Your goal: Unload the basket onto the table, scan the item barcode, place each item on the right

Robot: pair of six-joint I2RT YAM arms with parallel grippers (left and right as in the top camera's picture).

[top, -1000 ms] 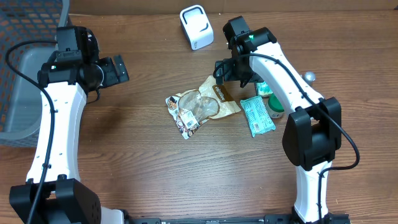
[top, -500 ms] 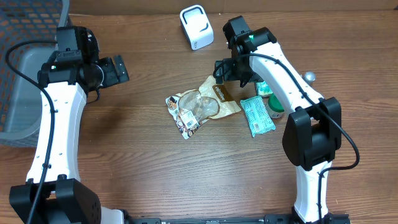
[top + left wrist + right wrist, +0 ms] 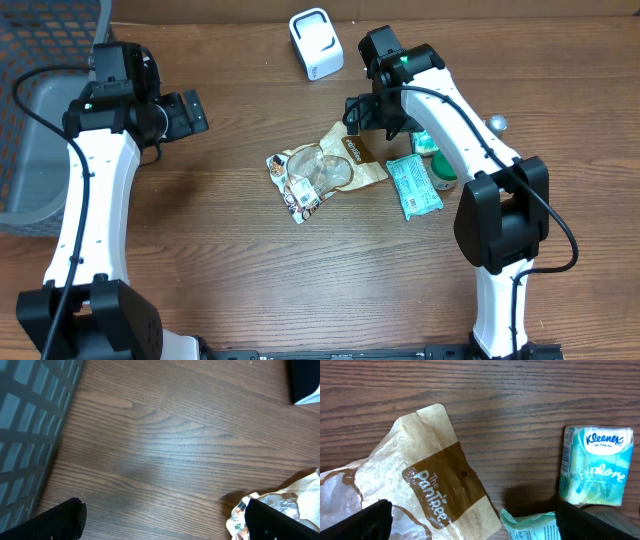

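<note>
Right hand [image 3: 372, 114] hangs spread and empty just above the bag [image 3: 345, 163], which lies flat mid-surface. Left hand [image 3: 186, 112] is spread and empty too. Nothing is lifted or scanned yet. The scanner [image 3: 315, 42] stands near the far edge across bare wood. Tissues [image 3: 596, 465] and a green packet [image 3: 414, 186] crowd the bag's right.

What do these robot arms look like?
The left arm and right arm are white tubes joined by chunky black joints, each ending in a black tool. A black cable runs along each. A green light glows on the right one.
</note>
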